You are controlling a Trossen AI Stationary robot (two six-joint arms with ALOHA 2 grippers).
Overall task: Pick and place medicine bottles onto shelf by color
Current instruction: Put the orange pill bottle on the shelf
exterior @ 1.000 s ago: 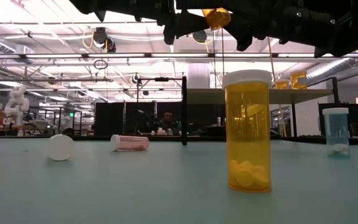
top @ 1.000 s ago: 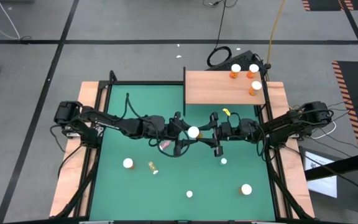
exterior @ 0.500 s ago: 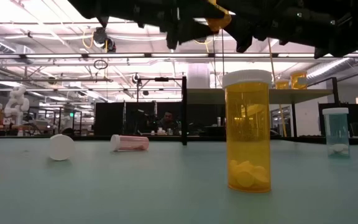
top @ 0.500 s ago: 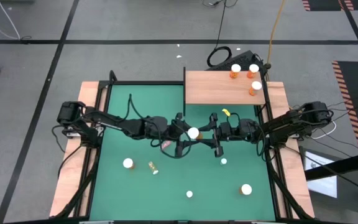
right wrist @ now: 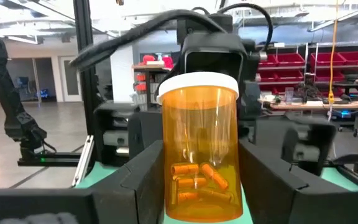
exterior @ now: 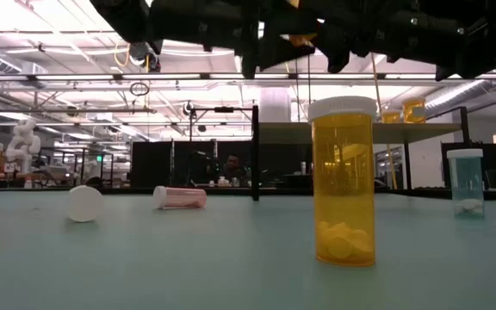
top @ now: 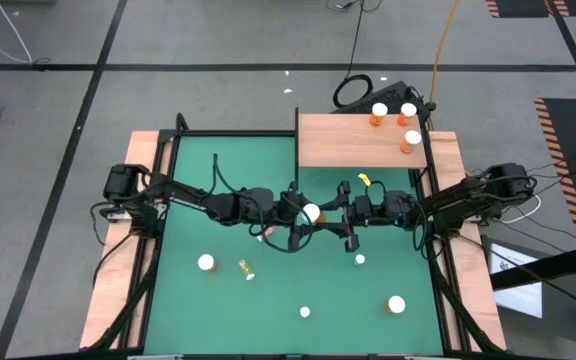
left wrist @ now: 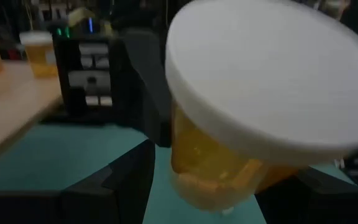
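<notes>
both arms meet over the middle of the green mat (top: 228,295), well above it. right end effector (right wrist: 201,180) is clenched on an orange bottle (right wrist: 199,146) with a white cap, its two dark fingers (right wrist: 145,180) pressing the bottle's sides; the bottle stands upright between them with orange capsules lying in its bottom. left end effector (top: 295,214) faces it from the other side, and its wrist camera looks down on that same bottle's white cap (left wrist: 272,81) with its own dark fingers (left wrist: 126,177) on either side of the body; whether they press on the bottle cannot be told.

shelf (top: 360,140), a light wooden board at the mat's far right corner, carries three orange bottles (top: 378,113) near its far right end.

on the mat stand a white-capped bottle (top: 206,263) to the left, a small orange bottle lying on its side (top: 246,269) just beside it, a small white-capped one (top: 305,312) near the front edge, another (top: 396,304) at the front right, and a tiny one (top: 360,259) under the right arm. in the low view a tall orange bottle (exterior: 343,181) with pills stands nearest, a pink-tinted bottle lies on its side (exterior: 179,197), and a clear bluish one (exterior: 465,182) stands to the right.
</notes>
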